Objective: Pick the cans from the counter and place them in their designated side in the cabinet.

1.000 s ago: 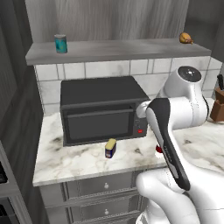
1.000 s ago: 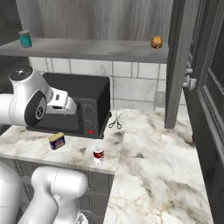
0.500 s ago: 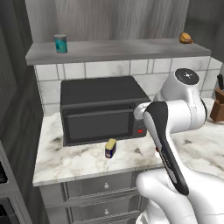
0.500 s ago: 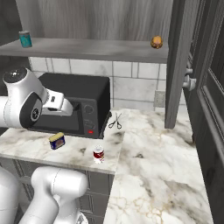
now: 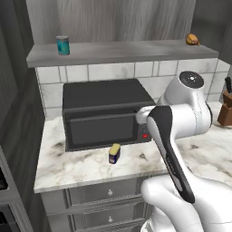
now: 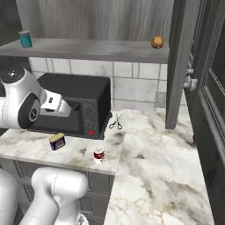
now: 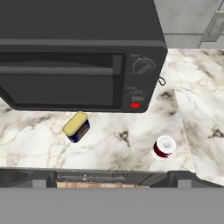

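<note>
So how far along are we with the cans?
Nothing placed yet. The yellow-topped can and the red can both sit on the counter before the microwave. The jaws hold nothing. Both picks and placements onto the cabinet shelf remain.

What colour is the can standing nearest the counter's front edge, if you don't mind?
The can is red with white bands and a white top, clearest in the hand view.

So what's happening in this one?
The arm is raised above the counter, its camera looking down at the microwave. The yellow-topped can and the red can both sit on the marble, untouched. The cabinet shelf holds a teal can and a brown food item.
</note>
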